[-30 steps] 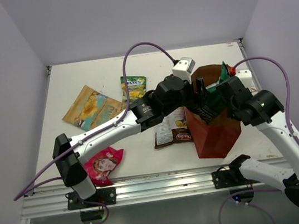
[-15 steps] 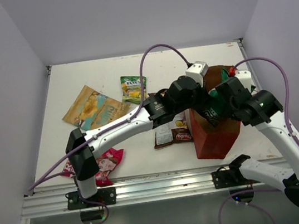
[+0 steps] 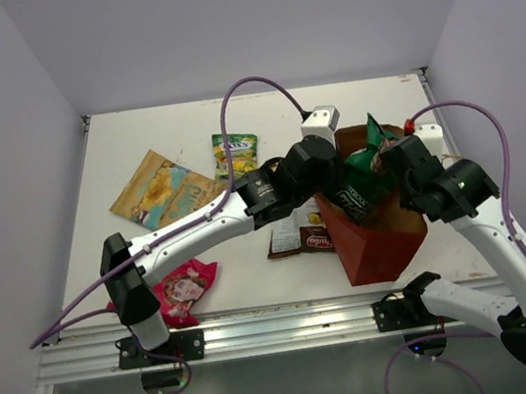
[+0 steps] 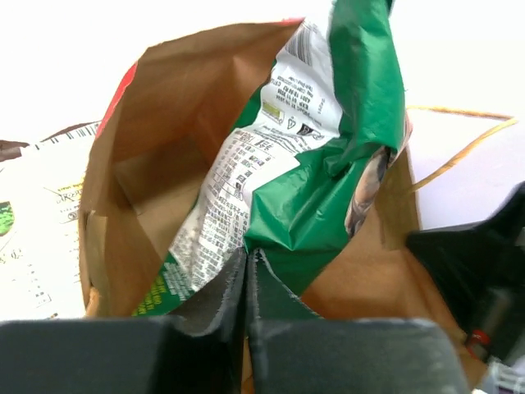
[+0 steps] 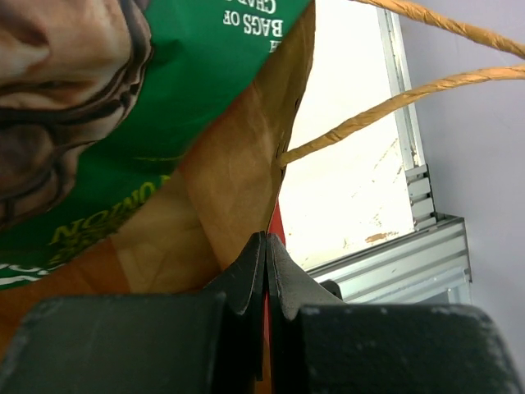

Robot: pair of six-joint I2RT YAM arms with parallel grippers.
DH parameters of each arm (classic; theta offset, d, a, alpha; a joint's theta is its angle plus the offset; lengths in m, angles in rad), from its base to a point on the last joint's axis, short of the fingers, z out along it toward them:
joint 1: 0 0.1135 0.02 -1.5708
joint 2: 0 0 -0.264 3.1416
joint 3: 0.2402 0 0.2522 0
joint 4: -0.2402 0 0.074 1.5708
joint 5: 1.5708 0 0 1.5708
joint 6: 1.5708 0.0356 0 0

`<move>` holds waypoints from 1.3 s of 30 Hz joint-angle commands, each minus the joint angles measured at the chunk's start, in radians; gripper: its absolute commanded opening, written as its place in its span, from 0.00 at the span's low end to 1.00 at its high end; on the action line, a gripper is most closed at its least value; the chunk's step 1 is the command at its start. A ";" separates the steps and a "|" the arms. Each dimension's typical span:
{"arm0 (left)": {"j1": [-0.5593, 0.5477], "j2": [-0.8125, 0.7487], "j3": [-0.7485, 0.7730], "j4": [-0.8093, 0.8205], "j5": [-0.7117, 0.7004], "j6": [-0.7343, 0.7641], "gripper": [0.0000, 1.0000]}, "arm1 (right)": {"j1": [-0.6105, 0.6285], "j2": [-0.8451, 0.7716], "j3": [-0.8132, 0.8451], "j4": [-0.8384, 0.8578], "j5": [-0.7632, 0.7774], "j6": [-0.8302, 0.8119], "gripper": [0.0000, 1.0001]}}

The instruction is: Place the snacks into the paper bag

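The reddish-brown paper bag [image 3: 378,239] stands open at the table's right side. A dark green snack packet [image 3: 359,175] pokes up out of its mouth, tilted left. My left gripper [image 3: 336,189] reaches over the bag's left rim. In the left wrist view its jaws [image 4: 248,254] are pinched together on the lower fold of the green packet [image 4: 328,189], above the bag's brown inside [image 4: 156,139]. My right gripper [image 3: 395,174] is shut on the bag's right wall [image 5: 238,189], with the jaw tips [image 5: 267,238] clamping the paper. The green packet [image 5: 164,82] fills the upper left of the right wrist view.
A white-and-brown packet [image 3: 303,233] lies against the bag's left side. A tan-and-teal packet [image 3: 161,190] and a small green-yellow one [image 3: 235,152] lie further left. A pink-red packet [image 3: 186,288] sits by the left arm's base. The bag's handles [image 5: 394,98] hang toward the right wall.
The left gripper went down into the bag, shut, then drew back left and up. The green packet came with it and now sticks higher out of the bag. The right gripper kept its hold.
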 commanded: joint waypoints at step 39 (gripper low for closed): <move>0.461 0.049 -0.719 0.631 0.523 -0.066 1.00 | 0.002 0.003 0.033 -0.045 -0.022 -0.019 0.00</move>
